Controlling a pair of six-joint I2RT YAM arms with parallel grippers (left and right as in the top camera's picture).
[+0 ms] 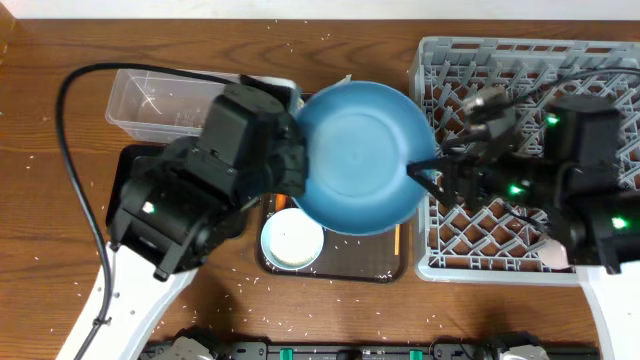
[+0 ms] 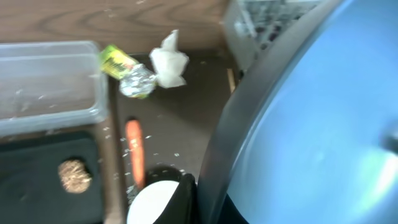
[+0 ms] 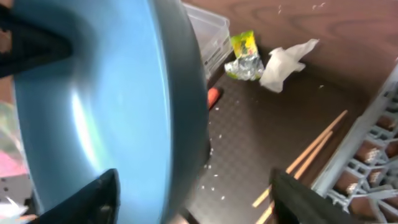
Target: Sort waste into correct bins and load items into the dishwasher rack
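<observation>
The large blue bowl-plate (image 1: 360,155) hangs tilted above the brown serving tray. My left gripper (image 1: 298,165) is shut on its left rim, as the left wrist view (image 2: 205,193) shows. My right gripper (image 1: 425,172) is open, with its fingers on either side of the plate's right rim (image 3: 196,199). The carrot (image 2: 134,152), wrapper (image 2: 127,71) and tissue (image 2: 169,59) lie on the serving tray. The brown food lump (image 2: 74,175) lies in the black tray-bin (image 2: 37,162). The white bowl (image 1: 293,240) and chopsticks (image 3: 311,152) are on the serving tray. A pale pink cup is partly visible in the rack.
The clear tub (image 1: 150,100) stands at the back left. The grey dishwasher rack (image 1: 520,60) fills the right side, under my right arm. The brown serving tray (image 1: 340,265) lies in the middle. Rice grains are scattered over the table and tray.
</observation>
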